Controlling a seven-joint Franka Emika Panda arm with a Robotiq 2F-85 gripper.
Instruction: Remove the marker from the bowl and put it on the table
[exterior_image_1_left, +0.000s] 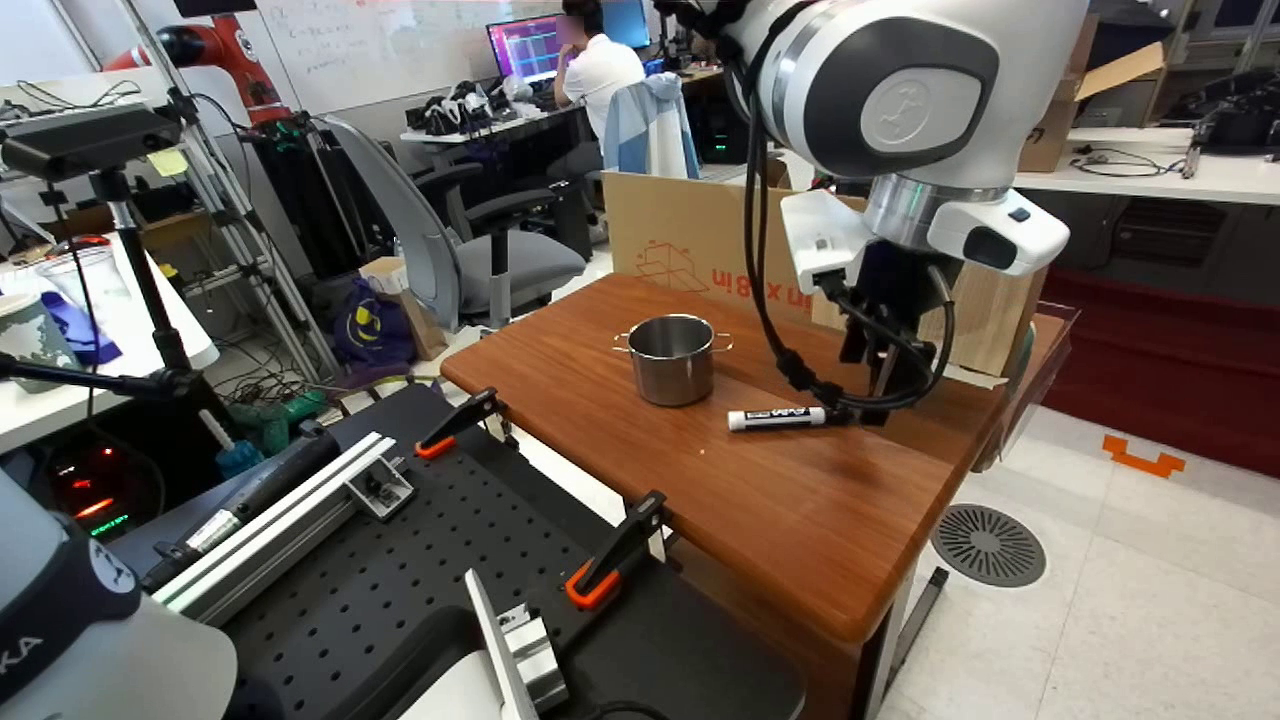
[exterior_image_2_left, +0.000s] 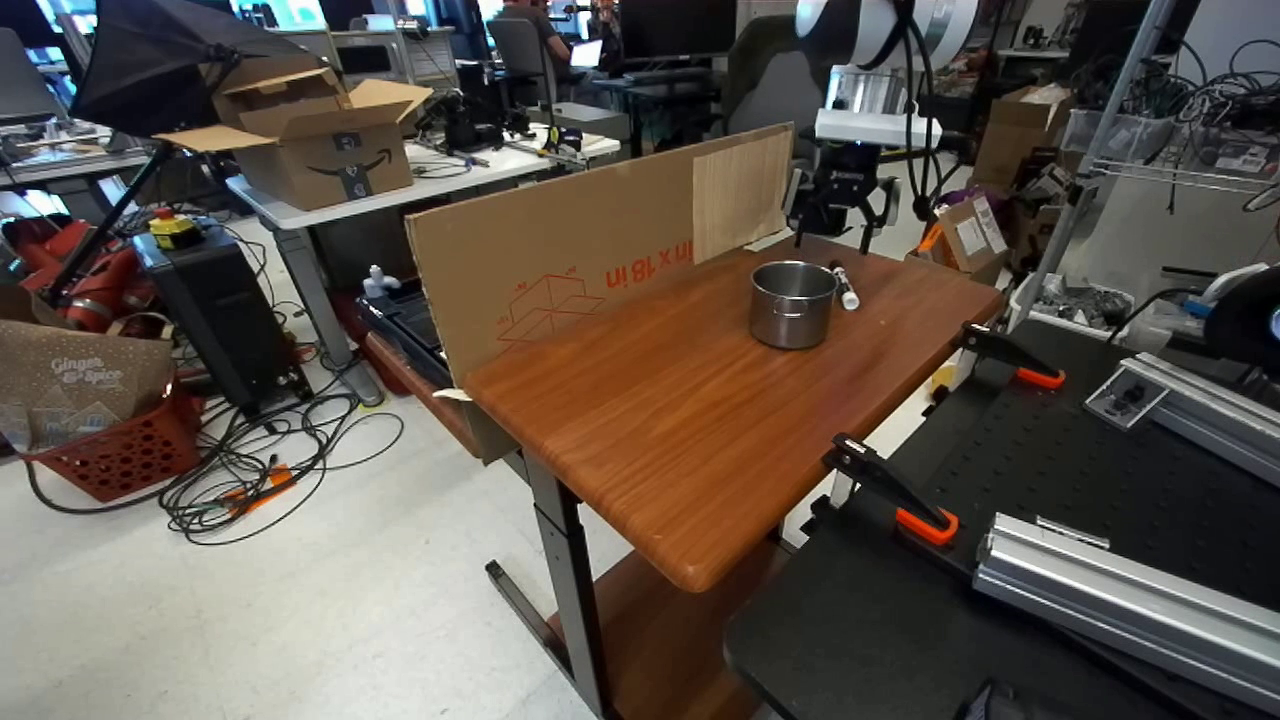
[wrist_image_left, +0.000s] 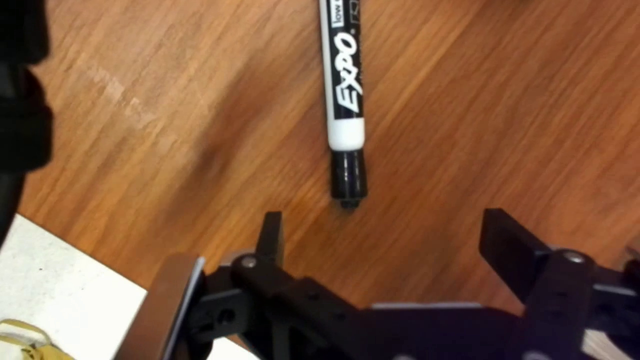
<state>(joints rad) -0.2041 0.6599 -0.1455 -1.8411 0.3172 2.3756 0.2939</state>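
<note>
the worktop (exterior_image_2_left: 650, 425) spreads beneath the jaws; from how things lie on it, i judge the placing done and the step in hand a clean retreat. to do it well, the arm (exterior_image_1_left: 900, 110) should rise straight up first, slowly and without twisting, and swing aside only once there is plain room below. in an exterior view the cardboard panel (exterior_image_2_left: 560, 245), with the pale board (exterior_image_2_left: 740, 195) against it, stands to the side of the jaws, so an early sideways move might knock it. the bowl (exterior_image_1_left: 672, 382) stands upright, off to one side of the jaws and apart from them; a careless sweep could shove it. the jaws themselves are spread wide, facing down, and nothing is pinched between them. the marker (wrist_image_left: 346, 102) lies flat on the worktop outside the bowl, just ahead of the jaws in the wrist view, and being round it may roll if nudged. its black end (wrist_image_left: 349, 175) points toward the gap and ends just short of it. the fingertips (wrist_image_left: 507, 245) stand one to each side of that line, with bare worktop showing between, and neither touches the marker; how far they hang above the worktop, i cannot tell.
</note>
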